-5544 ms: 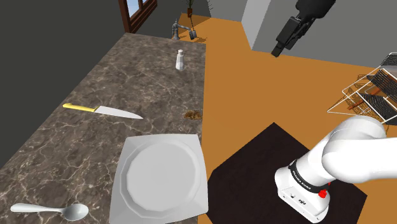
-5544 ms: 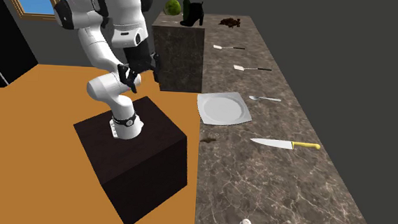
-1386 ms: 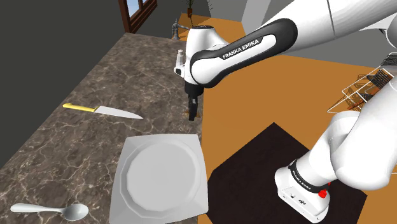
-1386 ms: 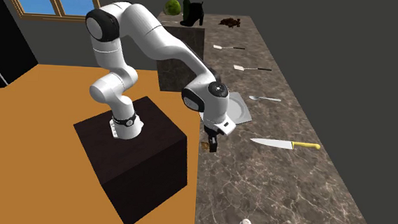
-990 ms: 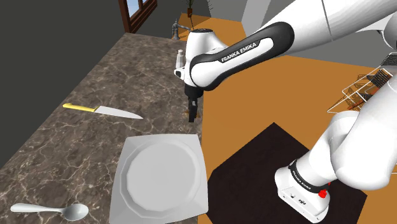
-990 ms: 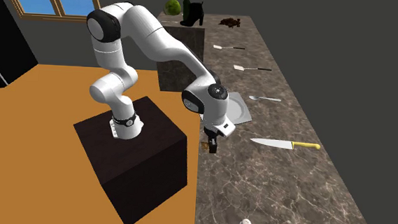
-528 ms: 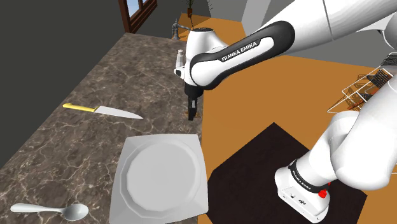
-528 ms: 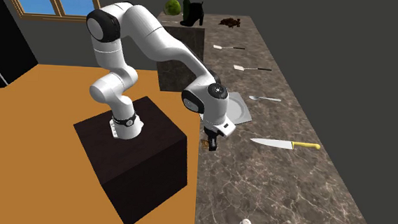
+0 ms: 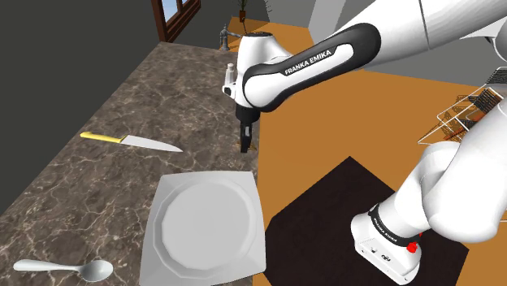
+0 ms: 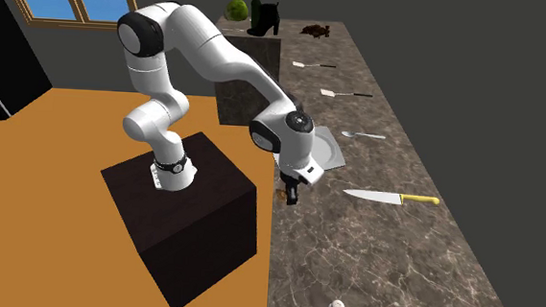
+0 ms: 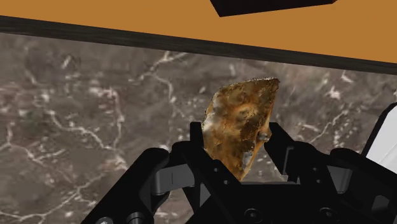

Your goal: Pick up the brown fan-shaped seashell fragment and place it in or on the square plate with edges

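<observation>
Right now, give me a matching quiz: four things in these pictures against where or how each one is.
1 shell fragment
2 square plate
3 knife
4 spoon

A yellow handle
B clasped by the end effector
C white, at the counter edge
D shoulder view's lower left corner

Pairs: 1-B, 2-C, 3-A, 4-D

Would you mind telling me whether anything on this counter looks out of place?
The black high-heeled shoe at the far end does, and so does the white square plate: it sits at the counter's edge nearest the stand, one corner seeming to jut past it.
</observation>
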Controlling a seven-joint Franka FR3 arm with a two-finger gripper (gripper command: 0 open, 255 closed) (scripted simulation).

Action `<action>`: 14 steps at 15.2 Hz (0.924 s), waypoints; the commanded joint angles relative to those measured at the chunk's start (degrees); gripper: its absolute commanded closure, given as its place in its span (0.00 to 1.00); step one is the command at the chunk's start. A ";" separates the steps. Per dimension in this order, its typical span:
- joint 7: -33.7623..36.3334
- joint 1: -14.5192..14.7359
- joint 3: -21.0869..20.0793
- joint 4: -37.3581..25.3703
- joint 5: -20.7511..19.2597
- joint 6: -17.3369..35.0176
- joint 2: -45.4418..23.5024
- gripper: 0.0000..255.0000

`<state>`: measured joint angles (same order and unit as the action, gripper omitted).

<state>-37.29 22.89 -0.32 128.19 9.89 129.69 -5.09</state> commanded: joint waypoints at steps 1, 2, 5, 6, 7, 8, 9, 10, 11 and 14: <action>0.21 -0.04 0.05 -0.40 -0.19 -1.44 1.00 1.00; 0.34 -0.04 0.07 -0.67 -0.29 -2.18 1.47 1.00; 0.72 -0.07 0.12 -1.57 -0.56 -4.38 2.79 1.00; 0.84 -0.08 0.13 -1.90 -0.64 -5.12 3.21 1.00; 0.96 -0.10 0.15 -2.24 -0.72 -5.86 3.62 1.00; 1.08 -0.11 0.16 -2.59 -0.80 -6.60 4.02 1.00; 1.20 -0.12 0.17 -2.95 -0.87 -7.34 4.40 1.00; 1.31 -0.13 0.18 -3.32 -0.95 -8.08 4.77 1.00; 1.42 -0.14 0.19 -3.71 -1.02 -8.82 5.14 1.00; 1.76 -0.17 0.23 -4.94 -1.22 -11.05 6.15 1.00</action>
<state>-35.70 22.72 -0.09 123.78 8.76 119.54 0.70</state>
